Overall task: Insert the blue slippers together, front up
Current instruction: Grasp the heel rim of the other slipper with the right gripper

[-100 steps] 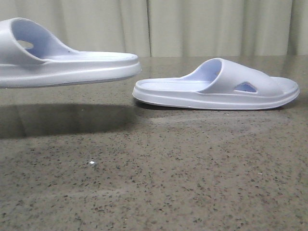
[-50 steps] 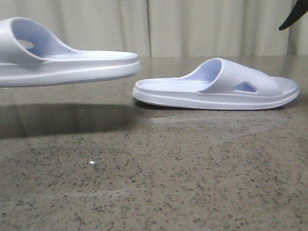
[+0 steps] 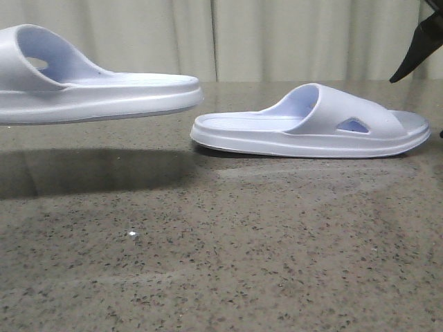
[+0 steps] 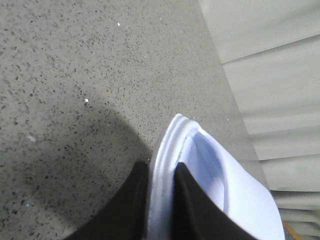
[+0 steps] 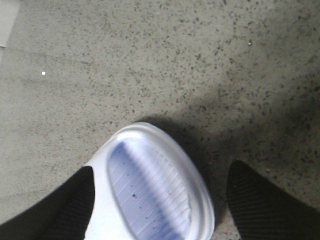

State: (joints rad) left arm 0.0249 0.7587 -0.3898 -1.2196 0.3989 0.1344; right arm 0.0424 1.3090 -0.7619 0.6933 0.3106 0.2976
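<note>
Your left gripper (image 4: 160, 210) is clamped on the edge of one slipper (image 3: 90, 86), holding it in the air above the speckled table (image 3: 221, 263). The other slipper (image 3: 311, 124) lies flat on the table, and your right gripper (image 5: 160, 200) hangs spread wide over its toe end, fingers (image 5: 260, 205) on either side, not touching.
</note>
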